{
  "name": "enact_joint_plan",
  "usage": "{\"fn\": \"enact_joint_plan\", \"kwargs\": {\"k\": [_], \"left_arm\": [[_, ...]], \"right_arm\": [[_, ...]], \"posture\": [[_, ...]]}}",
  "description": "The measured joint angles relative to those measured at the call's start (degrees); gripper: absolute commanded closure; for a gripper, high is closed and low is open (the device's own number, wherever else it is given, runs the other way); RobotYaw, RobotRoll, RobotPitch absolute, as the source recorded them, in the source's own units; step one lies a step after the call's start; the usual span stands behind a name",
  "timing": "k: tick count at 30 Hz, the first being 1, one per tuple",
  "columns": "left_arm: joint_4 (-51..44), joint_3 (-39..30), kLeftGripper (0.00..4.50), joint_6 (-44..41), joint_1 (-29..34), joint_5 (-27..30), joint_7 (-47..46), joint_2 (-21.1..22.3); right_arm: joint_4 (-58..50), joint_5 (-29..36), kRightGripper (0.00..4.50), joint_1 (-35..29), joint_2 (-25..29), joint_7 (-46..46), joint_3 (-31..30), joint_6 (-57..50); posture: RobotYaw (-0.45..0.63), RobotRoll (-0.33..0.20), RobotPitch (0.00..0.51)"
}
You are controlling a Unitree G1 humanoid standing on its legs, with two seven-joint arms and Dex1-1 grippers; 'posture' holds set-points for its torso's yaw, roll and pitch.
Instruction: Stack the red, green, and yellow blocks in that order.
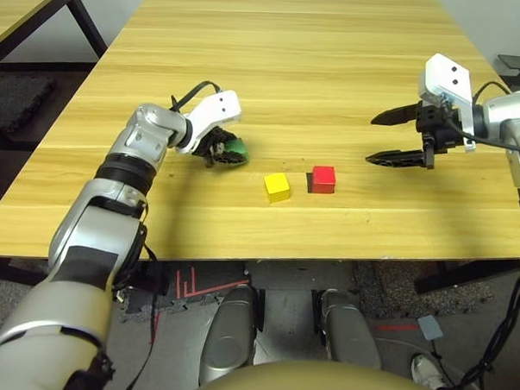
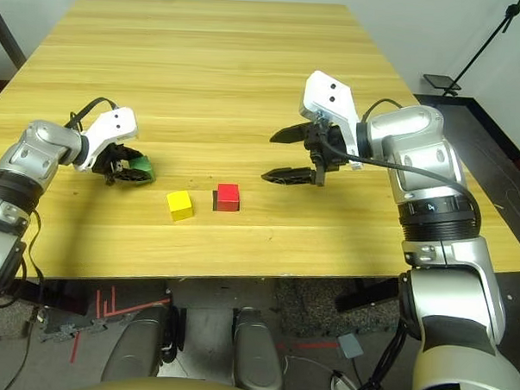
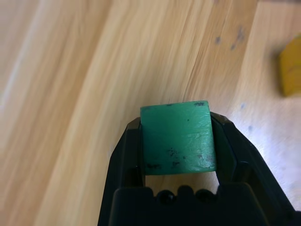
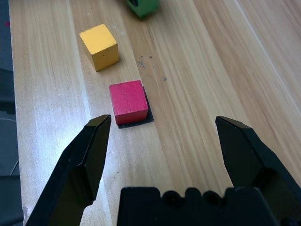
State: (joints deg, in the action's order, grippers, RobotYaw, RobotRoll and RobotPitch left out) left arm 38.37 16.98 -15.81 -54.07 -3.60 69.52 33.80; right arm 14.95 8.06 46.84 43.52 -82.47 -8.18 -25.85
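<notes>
My left gripper (image 1: 228, 150) is low over the table at the left and shut on the green block (image 3: 178, 139), whose two sides sit against the black fingers (image 3: 123, 155). To its right the yellow block (image 1: 277, 186) rests on the table. Just beyond that, the red block (image 1: 324, 178) sits on a flat black square patch (image 4: 141, 122). My right gripper (image 1: 396, 136) hovers open to the right of the red block (image 4: 128, 101), pointing towards it with nothing between its fingers. The yellow block (image 4: 99, 46) and a corner of the green block (image 4: 142, 5) lie further along that line.
The wooden table (image 1: 292, 58) stretches far behind the blocks, and its front edge runs close below them. A second table (image 1: 18, 3) stands off to the far left. A black stand base (image 2: 440, 82) is on the floor at the right.
</notes>
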Motion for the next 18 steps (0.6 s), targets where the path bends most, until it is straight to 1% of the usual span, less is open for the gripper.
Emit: {"fn": "enact_joint_plan", "kwargs": {"k": [1, 5, 7, 8, 12, 16, 18], "left_arm": [[-3.33, -0.07, 2.42, -2.56, -0.07, 0.29, 0.69, 0.01], [-20.4, 0.51, 2.42, -17.72, -0.13, 2.35, 3.38, -0.51], [-26.35, 1.64, 2.42, -23.74, -0.12, 3.11, 3.32, -1.83], [-29.29, 2.57, 2.42, -27.11, -0.12, 3.54, 2.95, -3.32], [-32.4, 4.88, 2.42, -31.57, -0.12, 4.54, 1.29, -7.41], [-31.24, 6.5, 2.42, -30.97, -0.17, 4.5, -1.28, -11.24], [-28.29, 7.9, 2.42, -28.44, -0.23, 4.05, -2.29, -12.6]], "right_arm": [[-0.21, 0.02, 0.0, -0.04, 0.05, 0.0, -0.03, -0.07], [-1.21, 0.11, 0.0, -0.71, 0.08, 0.02, -0.23, -0.63], [-1.64, 0.18, 0.0, -1.03, 0.05, 0.18, -0.25, -0.91], [-2.06, 0.27, 0.0, -1.47, 0.05, 0.37, -0.25, -1.13], [-2.96, 1.01, 0.0, -3.24, 0.03, 0.65, -0.4, -1.71], [-4.35, 1.69, 0.0, -4.09, 0.18, 1.17, -0.4, -2.27], [-5.45, 2.05, 0.0, -5.03, 0.2, 1.68, -0.4, -2.88]], "posture": [[0.19, -0.132, 0.055], [0.19, -0.122, 0.057], [0.19, -0.119, 0.06], [0.18, -0.118, 0.061], [0.16, -0.114, 0.061], [0.15, -0.114, 0.064], [0.14, -0.114, 0.064]]}}
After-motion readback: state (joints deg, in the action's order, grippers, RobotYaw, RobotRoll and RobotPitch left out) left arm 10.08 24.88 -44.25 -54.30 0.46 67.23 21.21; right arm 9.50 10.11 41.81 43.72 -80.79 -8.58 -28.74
